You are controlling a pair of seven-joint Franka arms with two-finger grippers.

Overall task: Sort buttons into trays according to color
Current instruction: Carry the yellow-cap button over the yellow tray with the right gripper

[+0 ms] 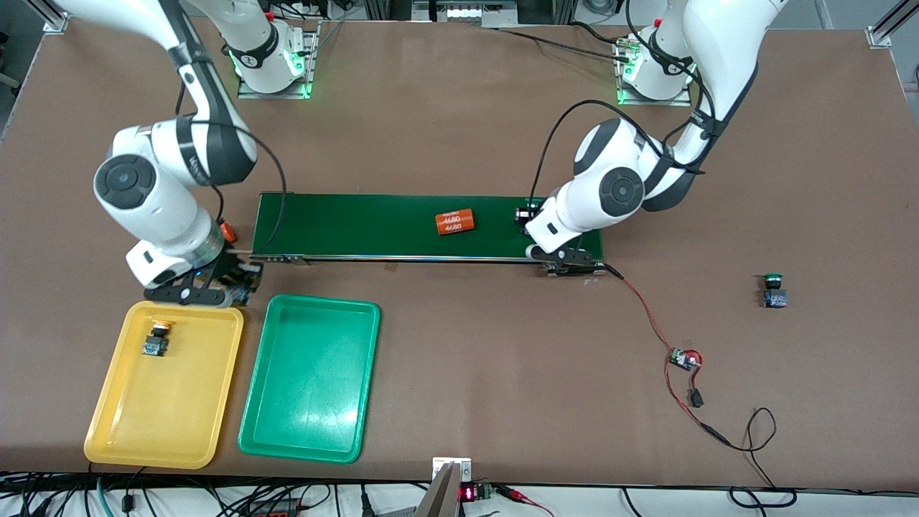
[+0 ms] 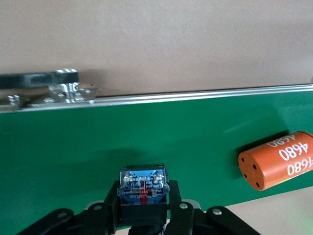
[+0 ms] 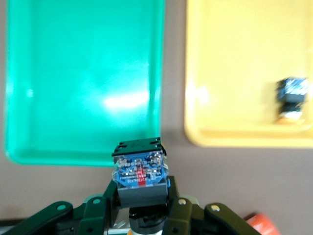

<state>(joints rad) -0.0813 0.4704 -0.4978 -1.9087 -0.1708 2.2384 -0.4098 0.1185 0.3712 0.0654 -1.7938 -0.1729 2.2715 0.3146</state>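
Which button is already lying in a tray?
The yellow-capped button, lying in the yellow tray. The green-capped button sits on the bare table; the green tray holds nothing.

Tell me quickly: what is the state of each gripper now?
Left gripper: shut on a button, over the conveyor belt.
Right gripper: shut on another button, near the trays' edges.

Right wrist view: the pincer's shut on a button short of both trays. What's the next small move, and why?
Probably shift the right pincer and its button over the tray matching its cap: it hangs over the gap between green tray and yellow tray; the cap is hidden.
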